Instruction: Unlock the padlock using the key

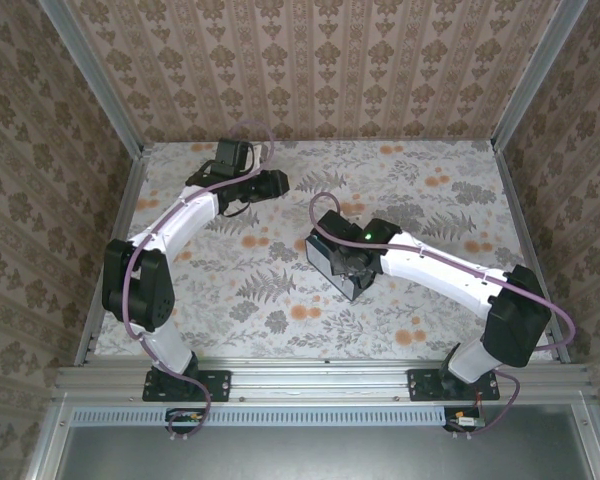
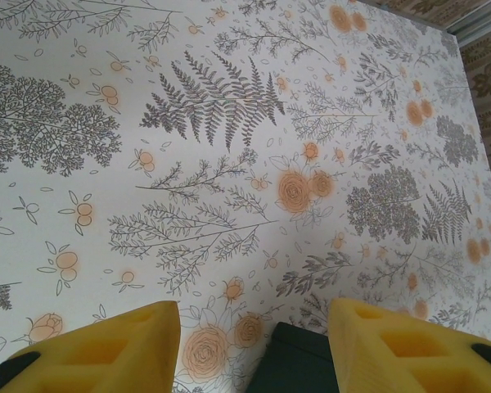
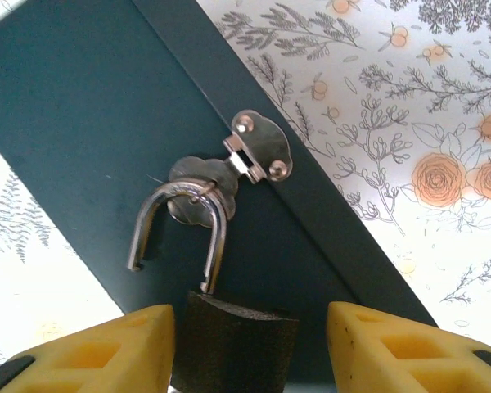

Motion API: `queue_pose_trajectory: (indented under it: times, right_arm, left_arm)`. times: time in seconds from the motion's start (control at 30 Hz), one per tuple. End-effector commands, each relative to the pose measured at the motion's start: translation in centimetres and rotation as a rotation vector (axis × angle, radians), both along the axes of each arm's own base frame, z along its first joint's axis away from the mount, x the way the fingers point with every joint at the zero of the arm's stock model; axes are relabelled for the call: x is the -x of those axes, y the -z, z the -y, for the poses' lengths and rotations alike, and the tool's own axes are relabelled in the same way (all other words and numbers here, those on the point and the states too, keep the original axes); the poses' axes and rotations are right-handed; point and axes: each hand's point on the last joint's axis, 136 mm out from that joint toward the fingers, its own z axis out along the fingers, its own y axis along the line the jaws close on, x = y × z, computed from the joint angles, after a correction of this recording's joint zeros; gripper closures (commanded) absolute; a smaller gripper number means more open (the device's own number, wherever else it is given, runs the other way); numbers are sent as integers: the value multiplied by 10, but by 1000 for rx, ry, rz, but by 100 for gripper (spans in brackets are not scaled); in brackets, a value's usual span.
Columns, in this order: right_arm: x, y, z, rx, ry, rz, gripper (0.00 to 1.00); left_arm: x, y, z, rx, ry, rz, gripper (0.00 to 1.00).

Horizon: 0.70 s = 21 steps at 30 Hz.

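My right gripper [image 3: 250, 327] is straddling the padlock [image 3: 229, 340], fingers spread wide and gripping nothing. The padlock is hanging from the dark box [image 3: 82, 123] hasp [image 3: 262, 147] with its shackle sprung. A careless squeeze is risking snapping it relocked. My left gripper [image 2: 254, 327] is hovering open and empty.

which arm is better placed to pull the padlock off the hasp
Right. The right gripper, open, straddles the padlock, whose shackle hangs open in the hasp; the left gripper is over table, far away.

You're looking at a lab test booth: aluminium posts [image 1: 92, 75] at 11 and 1 o'clock, wallpapered panels [image 1: 310, 60] around, floral tabletop [image 1: 410, 300], mounting rail [image 1: 320, 378] at 6.
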Motion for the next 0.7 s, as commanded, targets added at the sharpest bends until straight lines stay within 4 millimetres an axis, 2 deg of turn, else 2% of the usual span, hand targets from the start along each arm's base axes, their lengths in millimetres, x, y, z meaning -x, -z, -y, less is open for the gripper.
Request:
queue_pose_trajectory:
  times: [0.0,0.17,0.33,0.5,0.67]
  right_arm:
    - [3,12,7,26,30,-23,48]
    - [6,20,7,20,26,-39,56]
    - [4,18,14,14,33,-30,66]
    - [-4,5,26,-27,-10,-4,72]
    - [-10,-4,37,-60,-56,1,76]
  left_arm:
    - [2,0,-5,5,1,0,49]
    - [1,2,-5,4,0,-3,49]
    - [2,-8,7,8,72,41,49]
    - [7,-31,52,59,287,158,47]
    - [16,-25,100,1,438,215,46]
